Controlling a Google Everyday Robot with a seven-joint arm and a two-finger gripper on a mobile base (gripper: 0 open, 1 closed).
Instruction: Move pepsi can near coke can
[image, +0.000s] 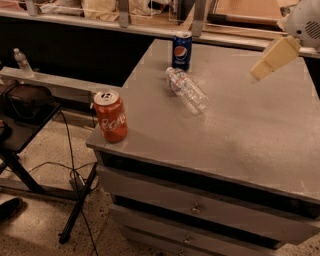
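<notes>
The pepsi can (182, 50) is dark blue with a round logo and stands upright at the far left edge of the grey counter (250, 130). The coke can (111, 116) is red with white script and stands upright at the counter's near left corner. The two cans are far apart. My gripper (272, 57) is at the upper right, above the counter, well to the right of the pepsi can. Only one cream-coloured finger (275, 56) shows, pointing down-left. It holds nothing that I can see.
A clear plastic bottle (186, 90) lies on its side between the two cans, just in front of the pepsi can. Drawers (200, 207) run below the counter's front edge. A dark stand (25, 112) and cables are on the floor at left.
</notes>
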